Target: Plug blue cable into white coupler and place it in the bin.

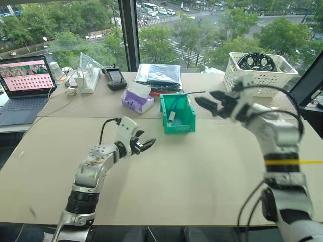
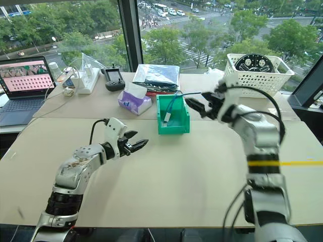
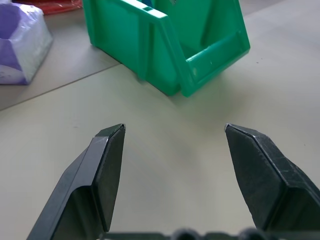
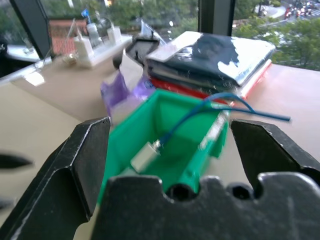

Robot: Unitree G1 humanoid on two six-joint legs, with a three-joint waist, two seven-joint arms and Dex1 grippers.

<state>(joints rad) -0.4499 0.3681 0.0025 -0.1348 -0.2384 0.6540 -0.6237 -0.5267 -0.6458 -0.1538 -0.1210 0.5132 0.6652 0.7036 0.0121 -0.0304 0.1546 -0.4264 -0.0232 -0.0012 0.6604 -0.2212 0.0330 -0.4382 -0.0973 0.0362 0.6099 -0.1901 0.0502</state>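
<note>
Nearest the camera: left gripper (image 1: 146, 145) low over the table (image 1: 192, 181), fingers apart, nothing between them; in the left wrist view both black fingers (image 3: 102, 170) stand wide with bare tabletop in the gap. It sits well short of the bin (image 1: 187, 123), on the bin's left-front side.

Right gripper (image 1: 208, 103) raised just right of the bin, pointing toward it, jaws spread wide and empty. In the right wrist view the fingers (image 4: 75, 165) frame the bin from either side without touching it.

Hidden or hard to read: the join between plug and white coupler (image 4: 144, 156) is too small and blurred to tell whether it is fully seated. The bin's far wall hides part of the cord's run. The right gripper is motion-blurred in the head views. The basket (image 1: 262, 76) has a dark round object inside, identity unclear. The laptop (image 1: 25, 83) is cut by the frame edge.

Task thing: blue cable (image 4: 200, 111), thin and light blue, arcs up out of the bin, drapes over its rear rim and trails off to the right above the table. Its lower end runs down into the bin to the coupler, a small pale block lying tilted on the bin floor. Bin is bright green, open top, lowered front lip, standing upright on the table beside a purple tissue pack (image 1: 136, 101).
</note>
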